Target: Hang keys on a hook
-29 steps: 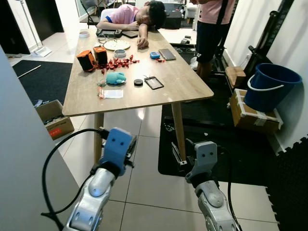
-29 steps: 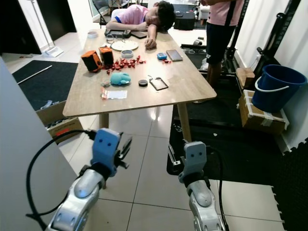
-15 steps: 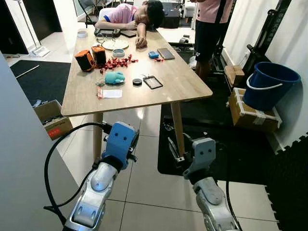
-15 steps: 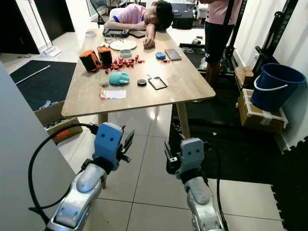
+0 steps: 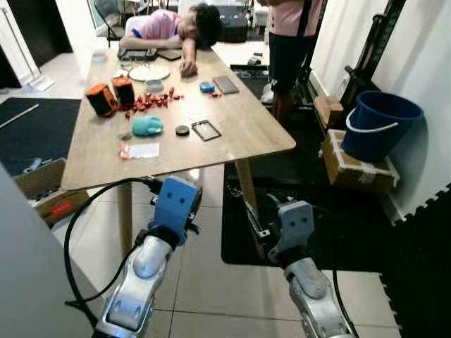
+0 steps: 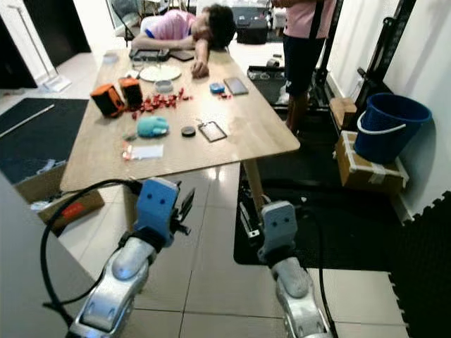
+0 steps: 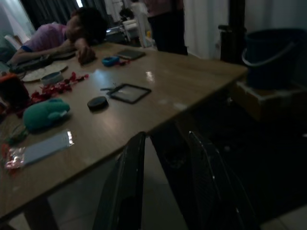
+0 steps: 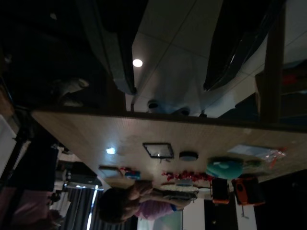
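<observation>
Wooden table (image 5: pixel 254 130) now nearer, we walk closer | left gripper (image 7: pixel 168 187) parted, empty | right gripper (image 8: pixel 168 57) parted, empty | keys unidentified

The wooden table (image 5: pixel 254 127) stands just ahead, and its near right corner lies bare, open to a reach from the tiled floor (image 5: pixel 204 274). Clutter crowds its left and far parts: a teal plush toy (image 5: pixel 146 125), a black disc (image 5: pixel 182 130), a framed card (image 5: pixel 206 130), and two orange boxes (image 5: pixel 109 95). A person (image 5: pixel 173 28) slumps over the far end. Right of the table, another person (image 5: pixel 289 42) stands, with a blue bucket (image 5: pixel 380 127) on cardboard boxes (image 5: pixel 352 169) beyond.
</observation>
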